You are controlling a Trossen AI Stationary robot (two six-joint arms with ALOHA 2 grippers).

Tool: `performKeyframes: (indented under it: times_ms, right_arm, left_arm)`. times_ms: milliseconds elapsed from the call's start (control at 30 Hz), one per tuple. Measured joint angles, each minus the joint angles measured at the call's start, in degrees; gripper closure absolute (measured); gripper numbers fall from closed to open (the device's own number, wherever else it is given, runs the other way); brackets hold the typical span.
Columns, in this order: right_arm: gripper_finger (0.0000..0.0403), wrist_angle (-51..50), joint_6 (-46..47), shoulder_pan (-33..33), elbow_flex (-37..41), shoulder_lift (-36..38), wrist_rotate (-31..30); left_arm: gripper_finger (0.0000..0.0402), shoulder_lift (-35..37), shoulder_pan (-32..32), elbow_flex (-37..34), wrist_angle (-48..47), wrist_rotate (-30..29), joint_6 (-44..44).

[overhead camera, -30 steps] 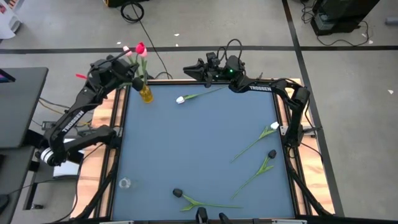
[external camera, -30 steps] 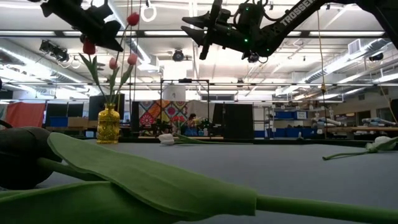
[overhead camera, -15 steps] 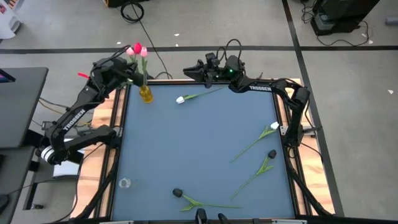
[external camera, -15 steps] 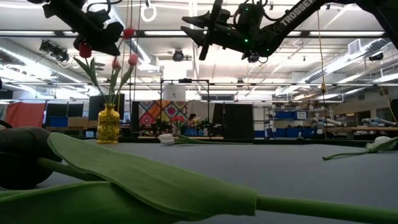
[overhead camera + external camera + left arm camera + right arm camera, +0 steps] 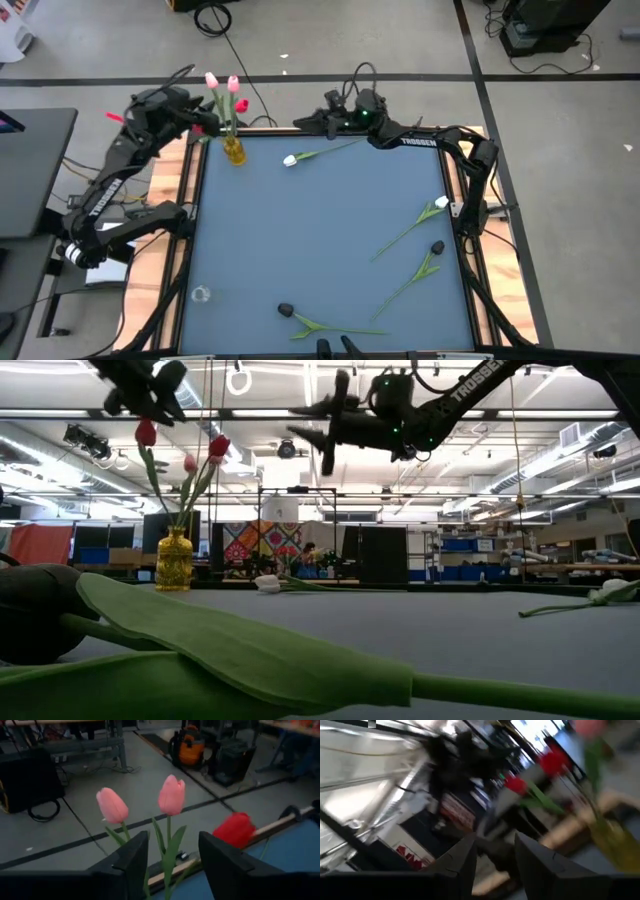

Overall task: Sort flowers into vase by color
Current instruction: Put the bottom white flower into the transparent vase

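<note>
A yellow vase (image 5: 234,150) stands at the table's far left corner with pink tulips (image 5: 171,795) and red tulips (image 5: 235,829) standing in it by their stems. My left gripper (image 5: 172,837) is open, up beside those flower heads on their left, off the table's edge (image 5: 188,118); it touches nothing. My right gripper (image 5: 305,122) hovers open and empty high over the far edge. On the blue table lie a white tulip (image 5: 290,159) near the vase, another white tulip (image 5: 441,204) at the right, and two black tulips (image 5: 437,247) (image 5: 285,311).
A small clear glass (image 5: 200,294) stands at the near left of the table. The black tulip's leaf and stem (image 5: 240,650) lie close to the near edge. The table's middle (image 5: 320,230) is bare blue cloth. Wooden side rails (image 5: 180,220) run along the table.
My left gripper has opened and let go of a red tulip, then risen and drawn back to the left, away from the vase, rolling as it went. The freed red tulip has sunk lower in the vase and leans right. My right gripper has rolled and tipped a little in place.
</note>
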State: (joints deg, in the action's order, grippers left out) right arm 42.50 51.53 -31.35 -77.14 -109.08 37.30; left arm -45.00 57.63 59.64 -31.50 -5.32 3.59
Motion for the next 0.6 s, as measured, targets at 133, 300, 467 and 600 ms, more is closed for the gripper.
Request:
performKeyframes:
  times_ms: [133, 300, 467, 600]
  right_arm:
    - [0.0261, -12.4, -1.4, 1.2, 0.0, 0.0, -2.0]
    - [0.0265, -30.2, -5.2, 5.0, 0.0, 0.0, -6.6]
    - [0.0277, -45.5, -8.1, 11.2, 0.0, 0.0, -12.5]
    - [0.028, -54.1, -7.4, 17.0, 0.0, 0.0, -18.7]
  left_arm:
    - [0.0219, 0.0, -0.1, 8.1, -9.3, 0.0, -2.1]
    - [0.0219, 0.0, -2.0, 18.2, -18.9, 1.7, -2.1]
    - [0.0219, 0.5, -6.2, 22.6, -21.7, 10.3, -5.1]
    - [0.0219, -0.6, -10.6, 22.5, -22.7, 17.3, -4.5]
